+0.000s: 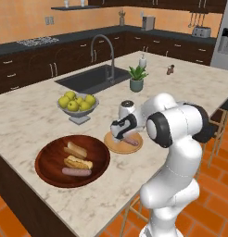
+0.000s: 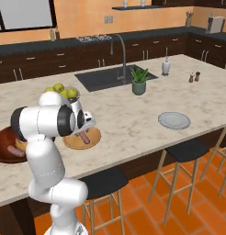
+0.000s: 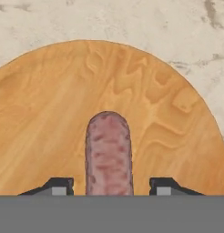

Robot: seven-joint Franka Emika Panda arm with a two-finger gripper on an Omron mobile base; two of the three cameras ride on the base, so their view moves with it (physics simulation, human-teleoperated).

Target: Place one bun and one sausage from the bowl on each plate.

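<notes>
The gripper [image 3: 108, 186] hangs low over the wooden plate [image 3: 50, 113], which sits on the marble counter [image 1: 28, 115] just right of the bowl [image 1: 46, 171]. One sausage [image 3: 108, 152] lies on that plate, running straight between the two fingertips [image 3: 59, 185]. In the hand view each tip stands clear of the sausage with wood showing in the gap, so the fingers look parted and holding nothing, though the tips are small and mostly cut off at the edge.

In the left base view the bowl holds two buns [image 1: 77, 150] side by side, with the second sausage [image 1: 76, 172] lying in front of them at the near rim. The grey plate [image 2: 174, 120] lies bare, well apart to the right along the counter edge.

Behind the bowl stands a grey dish of apples [image 1: 77, 102], and farther back a potted plant [image 1: 137, 77] beside the sink [image 1: 90, 77]. No writing or label can be read on anything here.
</notes>
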